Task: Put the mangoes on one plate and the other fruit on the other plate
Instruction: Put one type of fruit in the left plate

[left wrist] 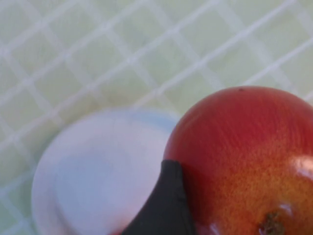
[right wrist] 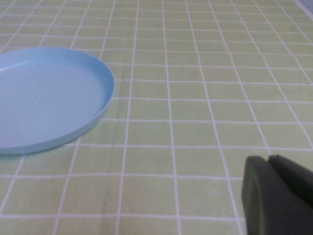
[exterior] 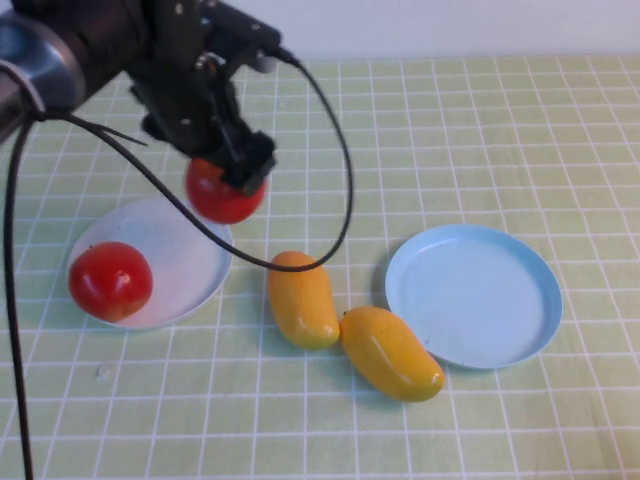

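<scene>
Red apple (exterior: 222, 195) grasped in left end effector (exterior: 236, 170) above white plate (exterior: 185, 262) rim, right end effector (right wrist: 279, 198) clenched near blue plate (right wrist: 44, 98)

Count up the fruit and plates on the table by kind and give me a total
Red apples: 2, one on the white plate, one in the left gripper above that plate's rim
Mangoes: 2, both on the cloth
Plates: 2, white and light blue
Total: 6
The right gripper holds nothing.
</scene>
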`<move>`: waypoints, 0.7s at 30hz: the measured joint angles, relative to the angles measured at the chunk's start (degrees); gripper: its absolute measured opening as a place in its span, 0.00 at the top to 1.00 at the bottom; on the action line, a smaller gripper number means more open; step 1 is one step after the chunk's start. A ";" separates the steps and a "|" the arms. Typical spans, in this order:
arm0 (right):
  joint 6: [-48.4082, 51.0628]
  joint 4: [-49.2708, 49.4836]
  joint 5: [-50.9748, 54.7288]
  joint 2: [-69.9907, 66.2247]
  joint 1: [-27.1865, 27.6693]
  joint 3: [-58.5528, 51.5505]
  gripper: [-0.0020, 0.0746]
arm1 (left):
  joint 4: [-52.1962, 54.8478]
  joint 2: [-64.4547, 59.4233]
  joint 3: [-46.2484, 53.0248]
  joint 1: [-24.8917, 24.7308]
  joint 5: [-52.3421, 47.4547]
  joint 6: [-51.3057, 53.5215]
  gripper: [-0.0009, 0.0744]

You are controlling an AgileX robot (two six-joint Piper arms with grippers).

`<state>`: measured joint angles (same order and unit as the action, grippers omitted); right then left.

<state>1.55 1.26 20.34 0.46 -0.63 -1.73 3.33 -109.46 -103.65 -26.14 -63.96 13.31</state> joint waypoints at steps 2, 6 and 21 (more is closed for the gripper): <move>0.00 0.00 0.00 0.00 0.00 0.00 1.00 | 2.23 0.28 0.00 0.90 -4.14 -1.51 0.21; 0.00 0.00 0.00 0.00 0.00 0.00 1.00 | 6.13 0.18 0.19 1.16 -6.43 -2.67 0.21; 0.00 0.00 0.00 0.00 0.00 0.00 1.00 | 10.39 -3.13 7.40 1.16 -3.07 -3.13 0.10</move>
<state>1.55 1.26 20.34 0.46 -0.63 -1.73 13.72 -112.59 -96.26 -24.98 -67.04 10.19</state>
